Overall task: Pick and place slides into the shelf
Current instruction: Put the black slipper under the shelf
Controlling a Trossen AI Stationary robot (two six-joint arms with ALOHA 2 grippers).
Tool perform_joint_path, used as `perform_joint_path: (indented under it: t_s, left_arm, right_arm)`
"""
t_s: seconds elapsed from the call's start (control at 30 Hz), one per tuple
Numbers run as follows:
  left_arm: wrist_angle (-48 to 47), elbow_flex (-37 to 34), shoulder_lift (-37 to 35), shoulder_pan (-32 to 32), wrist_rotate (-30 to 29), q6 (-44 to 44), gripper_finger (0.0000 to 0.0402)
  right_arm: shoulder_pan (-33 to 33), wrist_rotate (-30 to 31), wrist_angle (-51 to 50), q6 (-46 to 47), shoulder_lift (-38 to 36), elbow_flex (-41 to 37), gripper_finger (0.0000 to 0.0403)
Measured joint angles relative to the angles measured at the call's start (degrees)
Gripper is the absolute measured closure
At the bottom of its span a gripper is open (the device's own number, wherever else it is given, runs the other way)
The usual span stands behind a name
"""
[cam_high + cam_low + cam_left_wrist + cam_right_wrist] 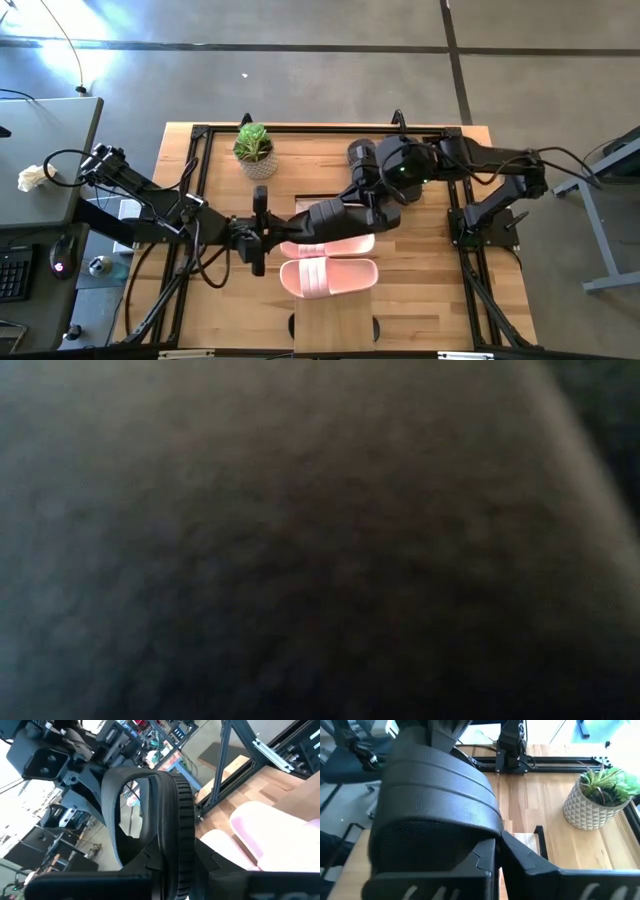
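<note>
Mid-table, a black slide (pixel 325 215) is pinched from both ends: the left gripper (pixel 283 226) is clamped on one end, the right gripper (pixel 368 207) closed on the other. It's held just above the pale pink pair (pixel 328 277), which is laid side by side on the light-wood shelf (pixel 335 325). A potted plant (pixel 254 150) is parked near the back.
</note>
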Motion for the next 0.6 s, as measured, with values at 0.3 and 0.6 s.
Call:
perform_joint_path:
  t_s: [0.3,0.6]
  left_arm:
    - [-2.81,-0.07,-0.04,0.04,-4.27,2.79,0.0373]
    - [-2.44,-0.07,-0.04,0.02,-9.18,12.8,0.0373]
  right_arm:
    - [-0.81,-1.03,-0.85,9.12,-4.94,0.0,0.0308]
    - [-7.96,-10.7,-8.14,48.64,-12.04,0.0,0.0229]
